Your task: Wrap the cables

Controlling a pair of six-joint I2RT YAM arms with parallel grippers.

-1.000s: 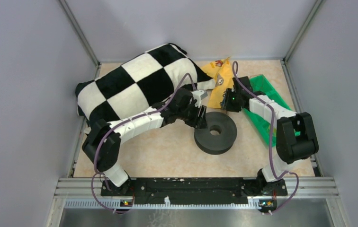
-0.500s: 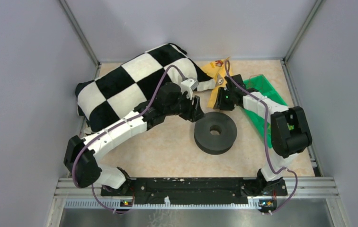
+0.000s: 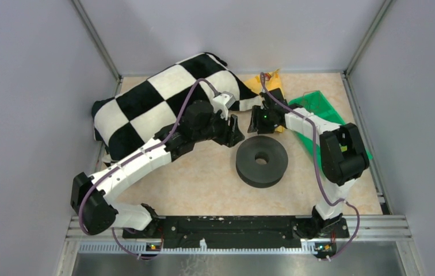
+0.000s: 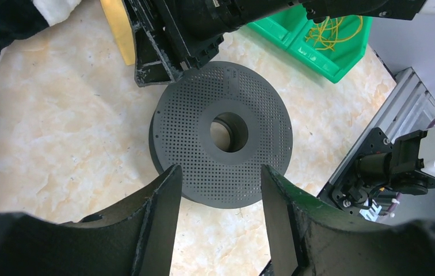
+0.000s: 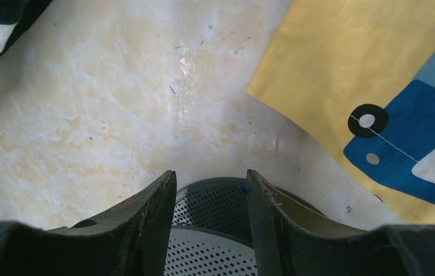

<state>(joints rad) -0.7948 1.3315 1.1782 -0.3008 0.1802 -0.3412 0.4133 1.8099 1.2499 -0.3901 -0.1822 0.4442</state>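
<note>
Though left pincer [image 4: 218, 172] and right pincer [image 5: 209, 175] hang half-open, empty, near dark grey spool [image 4: 226, 132] on desk [image 4: 60, 115], yellow cables lie in the green bin; spool bare, wrapping seemingly not begun.

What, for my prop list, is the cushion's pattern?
The cushion is black-and-white checked, clearest in the top external view.

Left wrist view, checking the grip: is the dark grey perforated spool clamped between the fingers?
No, the dark grey perforated spool lies on the beige table beyond the open left gripper.
</note>
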